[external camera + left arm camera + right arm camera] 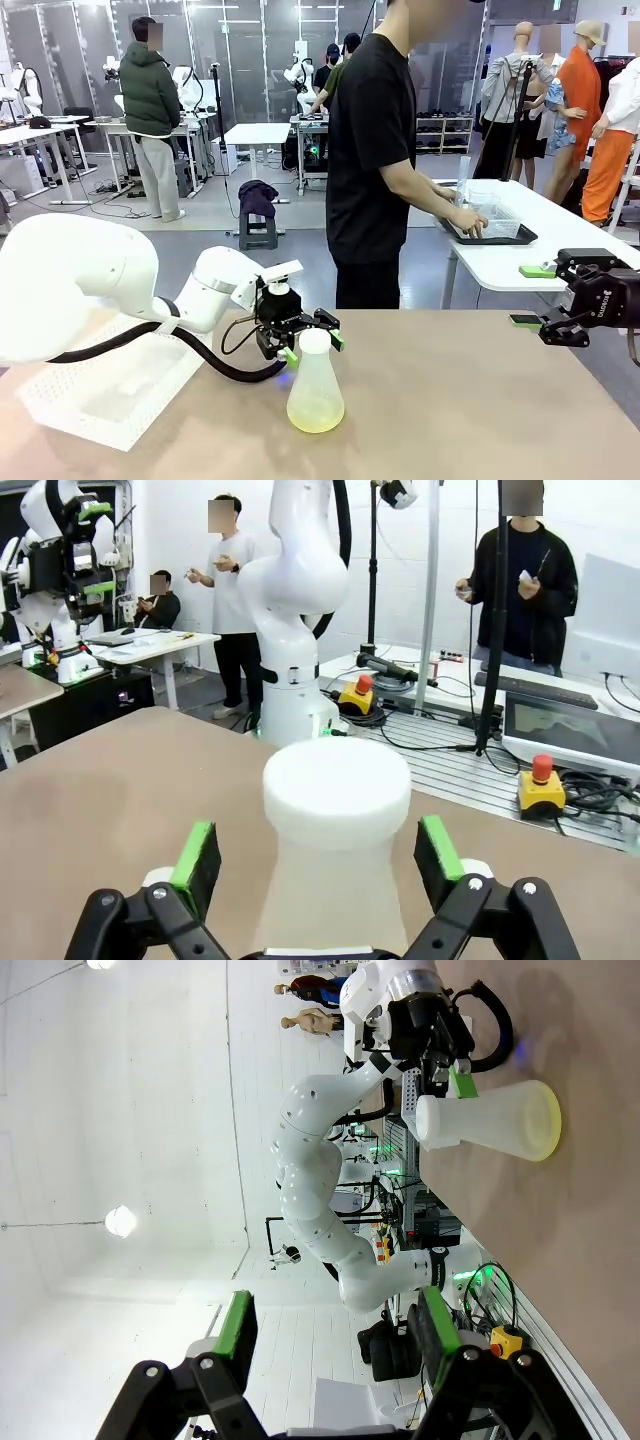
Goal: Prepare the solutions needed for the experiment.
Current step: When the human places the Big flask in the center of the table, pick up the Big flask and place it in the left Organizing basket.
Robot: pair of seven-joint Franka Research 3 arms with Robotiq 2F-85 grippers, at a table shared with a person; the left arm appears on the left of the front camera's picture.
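A frosted conical flask (315,385) with a white cap (314,341) stands upright near the middle of the tan table. The solutions (315,412) show as a shallow layer of pale yellow-green liquid in its base. My left gripper (312,347) is open, and its green pads (195,855) sit on either side of the flask's neck (335,880), with a gap on each side. At the table's right edge my right gripper (532,296) hangs open and holds nothing. The right wrist view shows the flask (490,1120), its liquid (545,1120) and that gripper (335,1325) itself.
A white perforated basket (110,395) lies on the table at the left, under my left arm. Across the table a person in a black T-shirt (370,150) has both hands at a black tray (490,238) on a white side table (560,245).
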